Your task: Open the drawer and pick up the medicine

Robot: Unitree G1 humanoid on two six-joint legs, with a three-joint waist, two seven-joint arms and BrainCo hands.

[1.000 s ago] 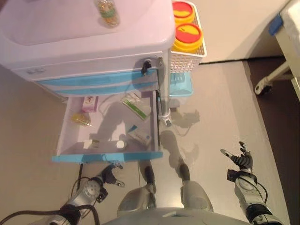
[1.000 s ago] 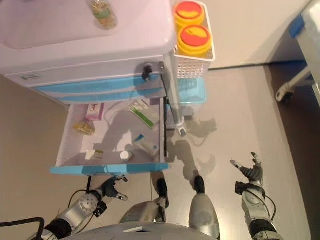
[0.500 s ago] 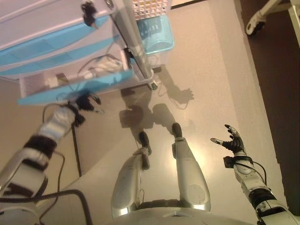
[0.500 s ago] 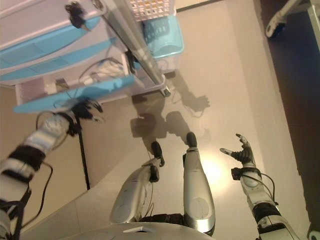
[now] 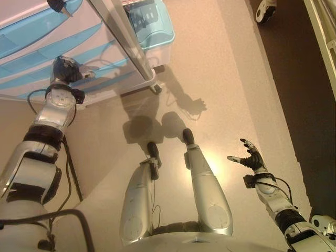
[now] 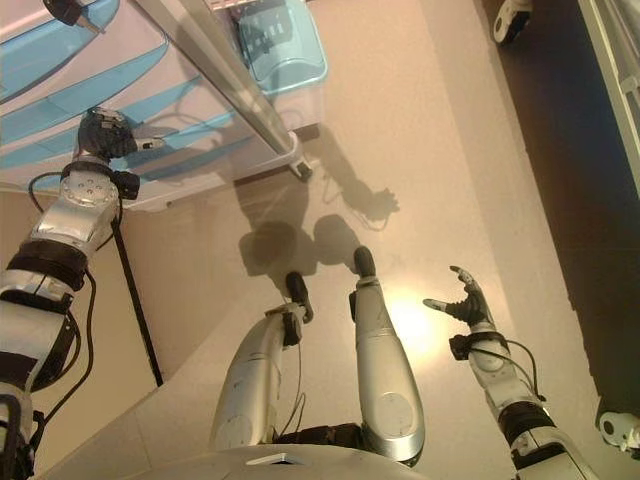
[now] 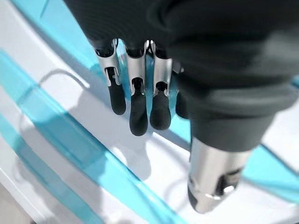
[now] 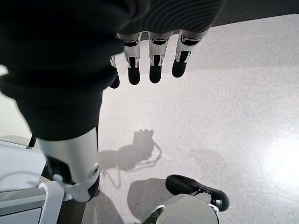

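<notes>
The white cart (image 5: 31, 39) with light blue drawer fronts (image 5: 100, 65) stands at the upper left. My left hand (image 5: 65, 69) is raised against those fronts. In the left wrist view its fingers (image 7: 140, 102) are nearly straight, hold nothing, and sit close over a white and blue drawer front (image 7: 70, 140). No drawer's inside shows and no medicine is in any view. I cannot tell whether the lowest drawer stands out. My right hand (image 5: 251, 157) hangs open over the floor at the lower right, away from the cart, and the right wrist view (image 8: 149, 60) shows it empty.
A light blue bin (image 5: 152, 26) sits at the cart's right side behind its slanted metal post (image 5: 123, 42). A castor (image 5: 265, 6) of a bed frame stands on dark floor at the upper right. A black seam edges the floor at the left.
The camera has tilted further down, so the whole picture has shifted. My left hand has gone from under the open drawer's front edge up against the drawer fronts. The drawer's inside no longer shows.
</notes>
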